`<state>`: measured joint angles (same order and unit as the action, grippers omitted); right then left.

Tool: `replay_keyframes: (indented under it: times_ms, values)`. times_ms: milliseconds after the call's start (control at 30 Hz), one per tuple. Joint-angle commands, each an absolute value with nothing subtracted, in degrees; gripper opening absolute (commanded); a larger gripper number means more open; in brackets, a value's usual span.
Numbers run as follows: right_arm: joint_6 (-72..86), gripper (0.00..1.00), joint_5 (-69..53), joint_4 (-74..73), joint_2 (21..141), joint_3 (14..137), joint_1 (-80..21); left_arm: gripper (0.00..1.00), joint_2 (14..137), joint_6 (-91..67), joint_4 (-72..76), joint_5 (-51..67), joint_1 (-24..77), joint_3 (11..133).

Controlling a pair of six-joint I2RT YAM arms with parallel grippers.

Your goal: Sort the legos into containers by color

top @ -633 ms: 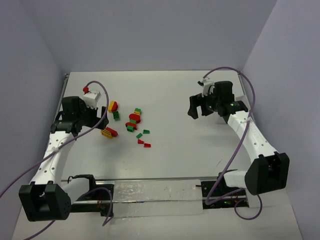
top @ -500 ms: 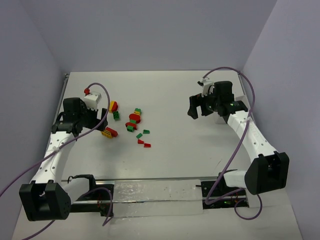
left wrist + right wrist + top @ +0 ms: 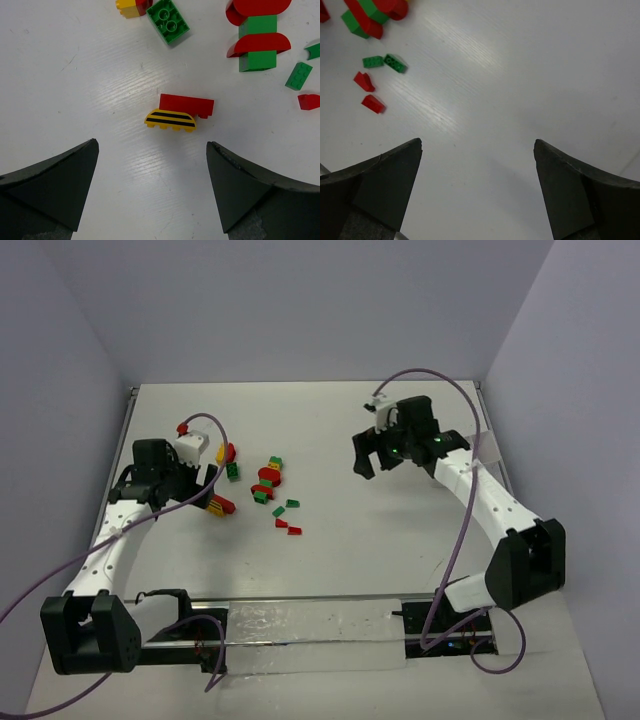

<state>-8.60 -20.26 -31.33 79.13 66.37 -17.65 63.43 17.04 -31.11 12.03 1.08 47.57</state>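
1. The left gripper (image 3: pixel 152 146) hung wide open and empty. A striped yellow brick (image 3: pixel 170 119) lay just ahead of it, touching a red brick (image 3: pixel 186 104) behind.
2. A clean pick probably needed the fingers centred on the yellow one alone.
3. Farther ahead lay a green brick (image 3: pixel 168 21) and a red-and-green stack (image 3: pixel 257 42).
4. The right gripper (image 3: pixel 478 143), open and empty, had loose bricks (image 3: pixel 372 104) far front-left. No tray was clearly visible.

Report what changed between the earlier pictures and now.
The right gripper swung left across the table, toward the legos. The left gripper edged slightly right, closer to the striped yellow piece. Nothing was taken hold of or let go: both grippers are open and empty. The legos lie where they were.
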Motion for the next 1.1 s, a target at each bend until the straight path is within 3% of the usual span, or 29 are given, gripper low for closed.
replay_keyframes:
  times_ms: [0, 300, 1067]
  values:
    - [-8.2, 0.99, -18.6, -31.0, 85.1, 75.0, -24.9, 0.99, 63.5, 17.6, -31.3, 12.7, 1.3, 48.9]
    - [-6.1, 0.98, -20.6, -32.6, 97.9, 84.1, -30.1, 0.99, 70.0, 18.0, -31.7, 5.5, 5.9, 49.3]
    - [-6.9, 0.98, -19.8, -32.9, 98.6, 83.1, -30.1, 0.99, 84.2, 18.0, -25.0, 3.8, 8.1, 47.8]
